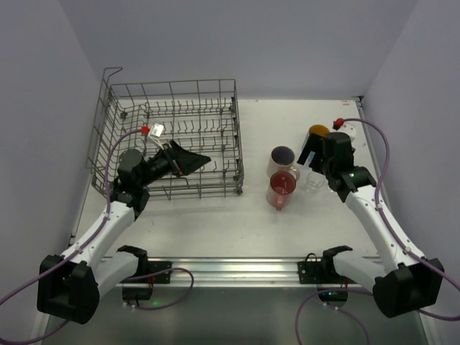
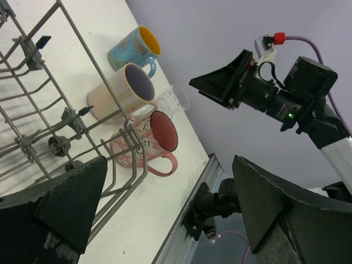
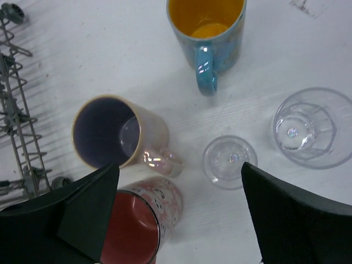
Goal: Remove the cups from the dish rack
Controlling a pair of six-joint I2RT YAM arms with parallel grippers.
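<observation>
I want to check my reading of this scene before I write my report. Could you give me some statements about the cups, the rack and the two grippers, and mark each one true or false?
1. No cup shows in the dish rack. True.
2. The right gripper is shut. False: its jaws stand open and hold nothing.
3. The blue mug is yellow inside. True.
4. The pink mug lies on its side. False: it stands upright, mouth up.
5. The left gripper is open at the rack. True.
</observation>
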